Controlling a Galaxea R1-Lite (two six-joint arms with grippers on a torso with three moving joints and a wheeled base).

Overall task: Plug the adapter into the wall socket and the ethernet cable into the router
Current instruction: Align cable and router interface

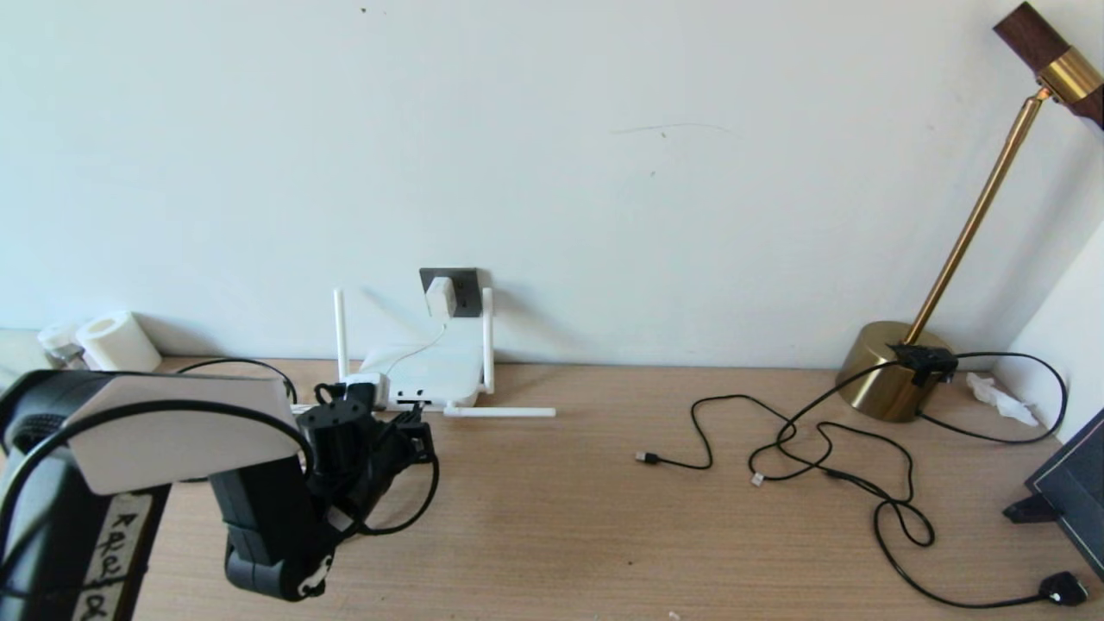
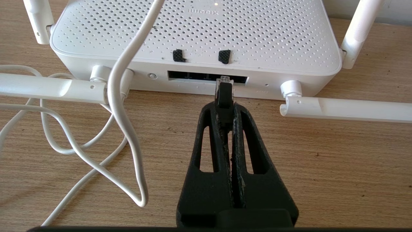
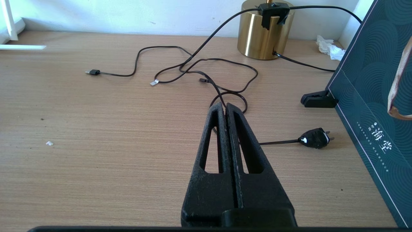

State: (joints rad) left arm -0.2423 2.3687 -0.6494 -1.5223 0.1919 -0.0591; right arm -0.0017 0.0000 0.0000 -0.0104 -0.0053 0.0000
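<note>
The white router [image 2: 196,32] lies against the wall, its dark port slot [image 2: 190,76] facing my left gripper [image 2: 224,108]. That gripper is shut on the black plug of the ethernet cable [image 2: 224,94]; the plug's clear tip sits right at the slot's mouth. In the head view the left gripper [image 1: 412,434] is just in front of the router [image 1: 435,369], with the black cable [image 1: 423,504] looping below it. The white adapter [image 1: 440,296] sits in the dark wall socket [image 1: 466,283], and its thin white cord [image 2: 127,106] drapes over the router. My right gripper [image 3: 224,106] is shut and empty, hovering over the table.
Two router antennas [image 2: 347,109] lie flat on the desk beside the ports. To the right are thin black cables [image 1: 819,448], a brass lamp base [image 1: 888,371], a black mains plug [image 3: 315,138] and a dark green box [image 3: 379,96]. A paper roll [image 1: 116,342] stands far left.
</note>
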